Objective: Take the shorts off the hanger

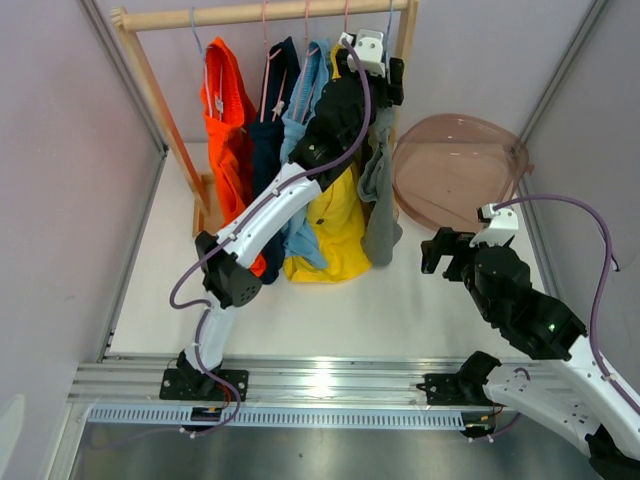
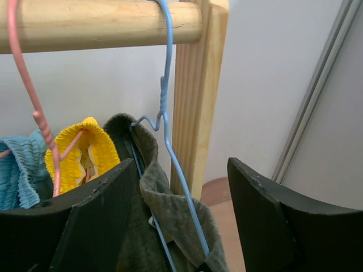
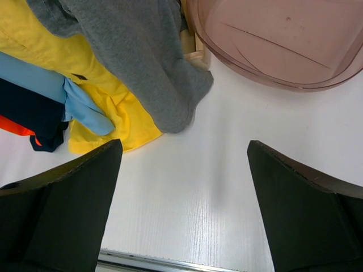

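The grey shorts (image 1: 380, 205) were hung on a blue wire hanger (image 2: 165, 96) at the right end of the wooden rail (image 1: 260, 14), just beside the rack's right post (image 2: 195, 102). Their waistband was draped over the hanger's arms and their legs trailed down to the tabletop (image 1: 400, 310). The left pincer (image 2: 181, 192) was held high at the far end, level with the waistband. Its fingers (image 2: 102, 215) were spread to either side of cloth and wire: one was seen close against the fabric, the other well apart from it, so nothing was pinched yet. This placement was judged to have been chosen so that the waistband could be caught below the hook and drawn off the hanger. The wire lay between the fingers too, so it could be gripped along with the cloth. A yellow garment (image 1: 340, 230) on a pink hanger (image 2: 34, 113) hung just to the left, near enough to be snagged. The right pincer (image 3: 184, 150) was held spread and empty above bare tabletop, near the hem of the shorts and a pink basin (image 1: 460, 165). It was probably kept there out of the way, or ready to take the shorts.
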`<state>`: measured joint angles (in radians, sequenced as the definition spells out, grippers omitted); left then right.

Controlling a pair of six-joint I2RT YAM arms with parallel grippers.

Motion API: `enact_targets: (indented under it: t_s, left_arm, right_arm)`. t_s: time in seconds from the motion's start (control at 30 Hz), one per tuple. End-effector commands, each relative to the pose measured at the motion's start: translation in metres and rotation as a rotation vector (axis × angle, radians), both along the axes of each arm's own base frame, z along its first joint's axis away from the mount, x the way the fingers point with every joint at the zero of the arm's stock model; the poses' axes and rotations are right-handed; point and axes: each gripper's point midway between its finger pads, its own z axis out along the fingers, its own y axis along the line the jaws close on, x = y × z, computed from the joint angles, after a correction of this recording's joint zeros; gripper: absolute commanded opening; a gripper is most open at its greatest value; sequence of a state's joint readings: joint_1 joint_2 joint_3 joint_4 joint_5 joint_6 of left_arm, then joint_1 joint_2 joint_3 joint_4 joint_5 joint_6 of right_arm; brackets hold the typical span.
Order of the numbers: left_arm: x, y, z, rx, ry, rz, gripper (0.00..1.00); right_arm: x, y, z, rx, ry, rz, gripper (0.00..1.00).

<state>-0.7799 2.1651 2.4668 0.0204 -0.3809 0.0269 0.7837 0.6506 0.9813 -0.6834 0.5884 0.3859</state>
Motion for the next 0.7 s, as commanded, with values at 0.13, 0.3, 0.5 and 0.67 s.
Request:
enact_targets:
  t_s: [0.13,0.3,0.5,0.67]
  left_arm:
    - [0.007,0.006,0.006,-0.017,-0.026,0.023,0.69]
    - [0.015,-0.004,-0.015,0.014,0.005,0.006,0.66]
    - [0.024,-0.004,-0.032,0.030,0.038,0.028,0.46]
    - [0.025,0.009,-0.027,0.000,0.046,0.073,0.00]
  right_arm:
    - [0.001,0.004,0.002,0.011,-0.004,0.007,0.99]
    - [0.001,0.004,0.002,0.012,-0.003,0.006,0.99]
    - [0.001,0.004,0.001,0.008,-0.001,0.005,0.99]
    - [0.002,0.005,-0.001,0.007,0.001,0.006,0.99]
